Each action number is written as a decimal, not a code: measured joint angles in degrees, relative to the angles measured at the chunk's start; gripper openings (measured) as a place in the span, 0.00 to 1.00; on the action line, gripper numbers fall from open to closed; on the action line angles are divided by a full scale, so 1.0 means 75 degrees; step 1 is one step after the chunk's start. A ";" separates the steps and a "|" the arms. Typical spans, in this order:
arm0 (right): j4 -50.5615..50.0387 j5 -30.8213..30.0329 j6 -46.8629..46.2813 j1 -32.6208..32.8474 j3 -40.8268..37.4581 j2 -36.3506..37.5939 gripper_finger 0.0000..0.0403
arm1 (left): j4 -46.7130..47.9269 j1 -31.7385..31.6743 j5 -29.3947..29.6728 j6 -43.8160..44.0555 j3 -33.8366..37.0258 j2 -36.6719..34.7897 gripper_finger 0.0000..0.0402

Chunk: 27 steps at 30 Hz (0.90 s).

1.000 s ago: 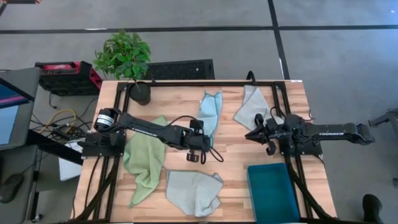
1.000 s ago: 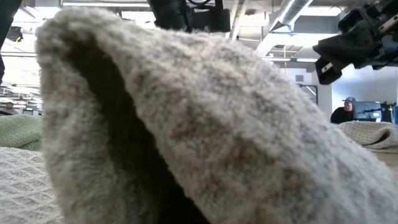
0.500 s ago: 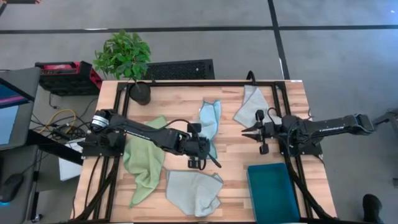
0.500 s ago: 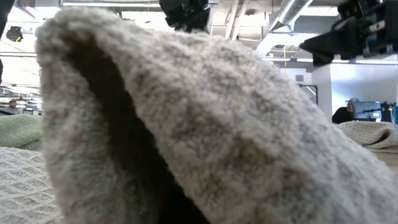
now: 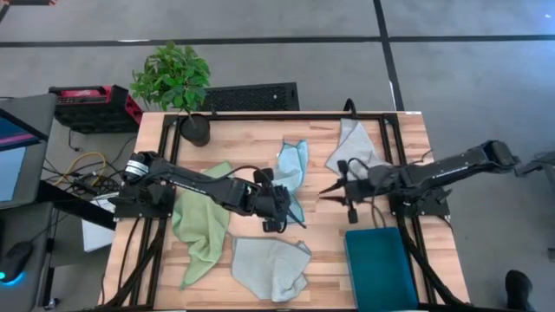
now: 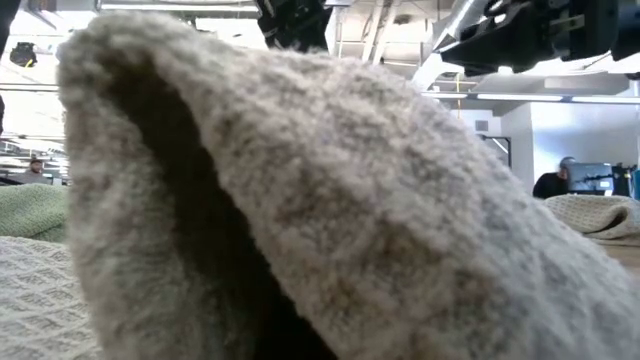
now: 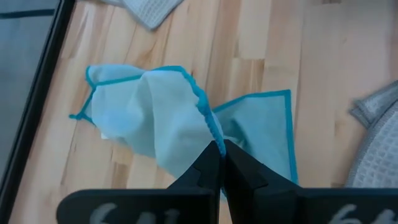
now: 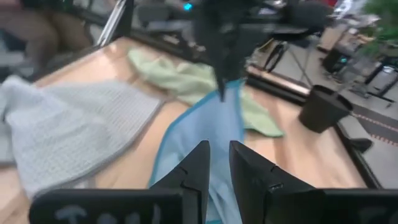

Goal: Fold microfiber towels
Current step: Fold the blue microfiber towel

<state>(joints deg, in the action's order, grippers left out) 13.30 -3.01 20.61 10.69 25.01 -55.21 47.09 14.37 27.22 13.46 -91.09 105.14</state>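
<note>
Left gripper (image 7: 219, 149), jaws clenched on the light blue towel's (image 5: 292, 165) edge mid-counter. Right gripper (image 5: 334, 188), jaws slightly parted and seemingly empty, faces that raised edge from just beside it; towel trails away toward the counter's far side.

Grey towel (image 6: 330, 210) fills the foreground — dark arms above.

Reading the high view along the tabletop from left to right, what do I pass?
Light green towel → left hand, shut on the light blue towel → right hand → teal bin.
</note>
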 joint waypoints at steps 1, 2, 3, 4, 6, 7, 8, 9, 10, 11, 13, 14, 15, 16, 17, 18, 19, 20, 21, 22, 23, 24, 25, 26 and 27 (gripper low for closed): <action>-0.0003 -0.0003 0.0093 0.0030 0.0088 -0.0242 0.21 | -0.0001 0.0015 0.0000 0.0032 0.0000 -0.0017 0.00; -0.0003 -0.0016 0.0166 0.0041 0.0187 -0.0484 0.21 | -0.0006 0.0033 0.0002 0.0041 0.0000 -0.0028 0.00; -0.0006 -0.0044 0.0259 0.0027 0.0293 -0.0726 0.21 | -0.0003 0.0047 0.0003 0.0044 0.0000 -0.0032 0.00; -0.0003 -0.0098 0.0327 0.0001 0.0395 -0.0945 0.21 | 0.0004 0.0060 0.0003 0.0046 0.0000 -0.0032 0.00; 0.0007 -0.0246 0.0459 -0.0069 0.0607 -0.1389 0.21 | 0.0010 0.0090 0.0001 0.0046 0.0000 -0.0032 0.00; -0.0012 -0.0265 0.0500 -0.0118 0.0701 -0.1579 0.21 | 0.0003 0.0099 0.0000 0.0046 0.0000 -0.0032 0.00; -0.0005 -0.0268 0.0521 -0.0172 0.0828 -0.1778 0.21 | 0.0003 0.0108 0.0003 0.0046 0.0000 -0.0032 0.00; 0.0003 -0.0271 0.0521 -0.0221 0.0940 -0.1942 0.21 | 0.0004 0.0124 0.0000 0.0046 0.0000 -0.0032 0.00; 0.0003 -0.0268 0.0524 -0.0266 0.1039 -0.2094 0.21 | 0.0003 0.0133 0.0003 0.0046 0.0000 -0.0032 0.00; 0.0012 -0.0269 0.0564 -0.0312 0.1149 -0.2259 0.21 | -0.0003 0.0142 0.0005 0.0048 0.0000 -0.0032 0.00; -0.0007 -0.0272 0.0766 -0.0412 0.1317 -0.2542 0.21 | -0.0001 0.0159 0.0007 0.0062 0.0000 -0.0032 0.00; -0.0001 -0.0271 0.0829 -0.0460 0.1421 -0.2683 0.21 | -0.0003 0.0176 0.0009 0.0070 0.0000 -0.0032 0.00; 0.0003 -0.0271 0.0845 -0.0504 0.1525 -0.2811 0.21 | -0.0006 0.0188 0.0013 0.0073 0.0000 -0.0033 0.00; 0.0003 -0.0271 0.0853 -0.0532 0.1610 -0.2919 0.21 | -0.0007 0.0198 0.0014 0.0075 0.0000 -0.0035 0.00; 0.0000 -0.0272 0.0856 -0.0561 0.1683 -0.2998 0.21 | -0.0012 0.0198 0.0015 0.0075 0.0000 -0.0035 0.00; -0.0003 -0.0274 0.0859 -0.0583 0.1751 -0.3083 0.21 | -0.0017 0.0198 0.0015 0.0075 0.0000 -0.0035 0.00; 0.0019 -0.0271 0.0870 -0.0608 0.1852 -0.3195 0.21 | -0.0017 0.0200 0.0033 0.0074 0.0000 -0.0035 0.00; 0.0027 -0.0263 0.0914 -0.0636 0.1924 -0.3289 0.21 | -0.0028 0.0201 0.0062 0.0070 0.0000 -0.0035 0.00; -0.0007 -0.0260 0.0922 -0.0658 0.1964 -0.3360 0.21 | -0.0029 0.0198 0.0079 0.0067 0.0000 -0.0035 0.00; -0.0017 -0.0251 0.0922 -0.0687 0.2036 -0.3447 0.21 | -0.0029 0.0198 0.0082 0.0063 0.0000 -0.0035 0.00; 0.0006 -0.0245 0.0923 -0.0721 0.2108 -0.3528 0.21 | -0.0033 0.0198 0.0082 0.0063 0.0000 -0.0035 0.00; 0.0006 -0.0245 0.0923 -0.0753 0.2147 -0.3590 0.21 | -0.0033 0.0198 0.0083 0.0060 0.0000 -0.0035 0.00; 0.0013 -0.0245 0.0923 -0.0787 0.2194 -0.3670 0.21 | -0.0032 0.0195 0.0088 0.0051 0.0000 -0.0035 0.00; 0.0013 -0.0245 0.0926 -0.0818 0.2227 -0.3750 0.21 | -0.0035 0.0201 0.0093 0.0051 0.0000 -0.0035 0.00; -0.0006 -0.0245 0.0929 -0.0852 0.2241 -0.3827 0.21 | -0.0031 0.0214 0.0135 0.0043 0.0000 -0.0035 0.00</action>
<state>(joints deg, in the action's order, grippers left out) 13.26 -4.84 27.57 4.31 41.82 -83.91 46.86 15.98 28.24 13.78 -91.09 104.88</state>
